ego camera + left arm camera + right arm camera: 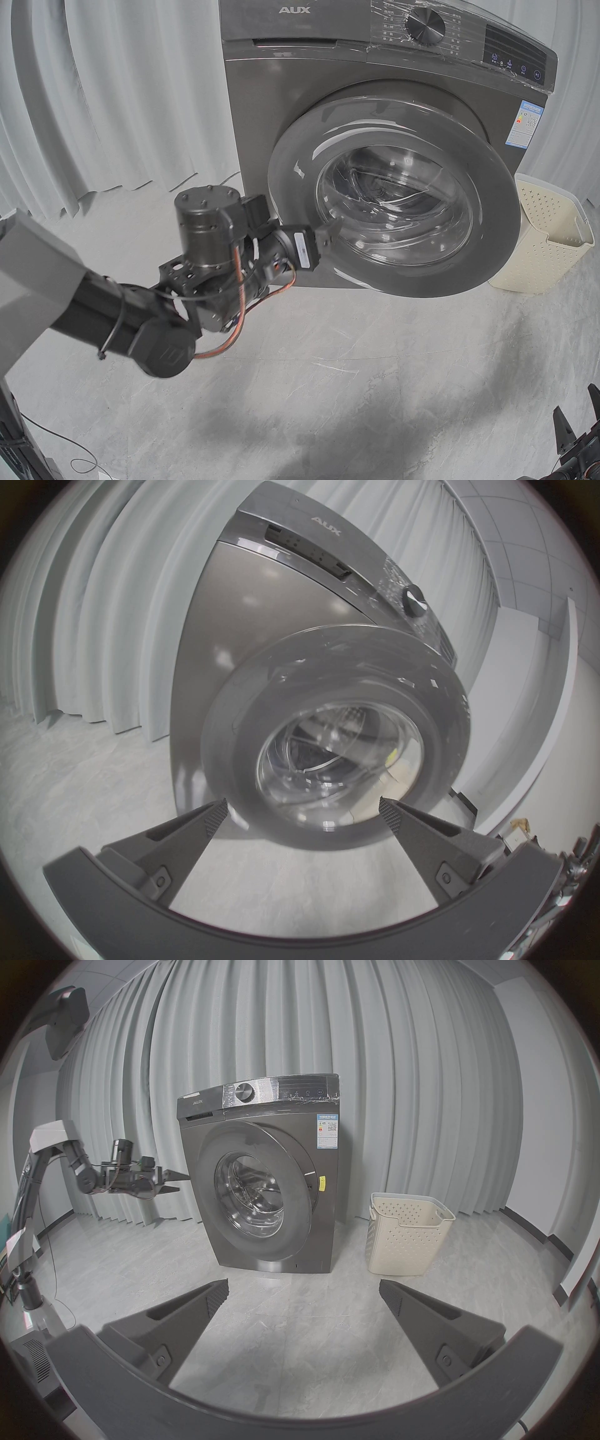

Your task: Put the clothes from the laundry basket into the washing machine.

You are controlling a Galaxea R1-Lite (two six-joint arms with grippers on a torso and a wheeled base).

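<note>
Head view has the washing machine (262, 94) standing on the floor (350, 387), its round door (500, 212) swung partly out on the side nearest the laundry basket (550, 250). The cream, perforated basket sits on the floor just beside the machine, on the robot's right. The door hides part of it, and what it holds cannot be made out. Reflections on the glass blur the drum behind.

The left tool (330, 230) hangs in front of the door's hinged side, released and grasping nothing. Whether it touches the door cannot be told. The right tool (578, 431) sits low on the right, cut off by the corner; its wrist view shows it released and empty, well apart from machine and basket.
</note>
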